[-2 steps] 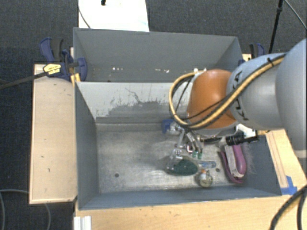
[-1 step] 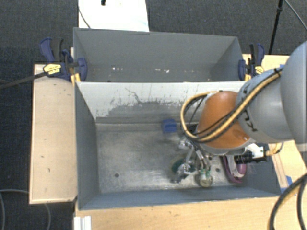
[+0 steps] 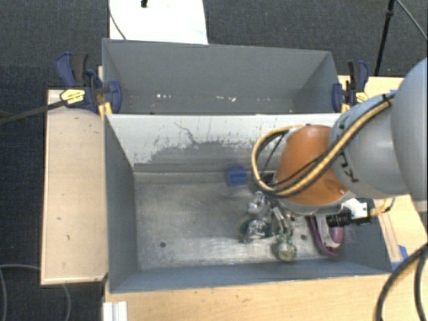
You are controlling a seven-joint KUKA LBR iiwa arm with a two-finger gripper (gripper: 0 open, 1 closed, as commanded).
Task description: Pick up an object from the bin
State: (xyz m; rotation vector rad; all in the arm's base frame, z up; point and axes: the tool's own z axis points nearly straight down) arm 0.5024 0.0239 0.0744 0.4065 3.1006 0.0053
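My gripper (image 3: 265,217) is down near the bin's floor, right of the middle and towards the front wall, under the orange cover. A small dark green thing (image 3: 255,232) lies right at its tip; whether it is gripped I cannot make out. A small round greyish piece (image 3: 286,251) rests just in front and to the right of the gripper. A purple and dark curved object (image 3: 327,237) lies further right, against the bin's right side.
A small blue block (image 3: 235,176) sits by the back wall, to the back left of the gripper. The arm and its cables hang over the bin's right part. Bare floor spreads over the left half.
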